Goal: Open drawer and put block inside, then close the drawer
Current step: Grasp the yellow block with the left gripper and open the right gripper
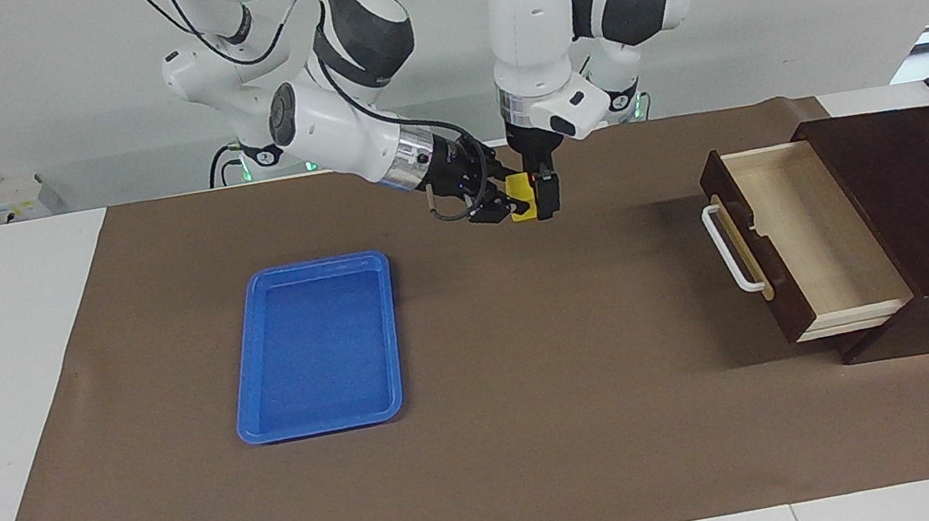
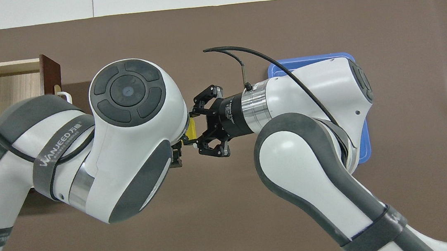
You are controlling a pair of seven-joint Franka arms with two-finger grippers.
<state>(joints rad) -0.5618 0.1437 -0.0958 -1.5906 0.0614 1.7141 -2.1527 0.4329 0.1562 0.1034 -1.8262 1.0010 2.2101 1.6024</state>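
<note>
We counted one block clamped in right pincer, mostly hidden by wide left pincer, one open drawer, one tray

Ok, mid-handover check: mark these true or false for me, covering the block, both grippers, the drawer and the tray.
1. The right gripper holds the yellow block in the air. True.
2. The left gripper is shut on the block. False: it is open, its fingers around the block.
3. The drawer is pulled open and holds nothing. True.
4. The block lies in the blue tray. False: the tray holds nothing.
5. The drawer sits toward the right arm's end of the table. False: toward the left arm's end.
</note>
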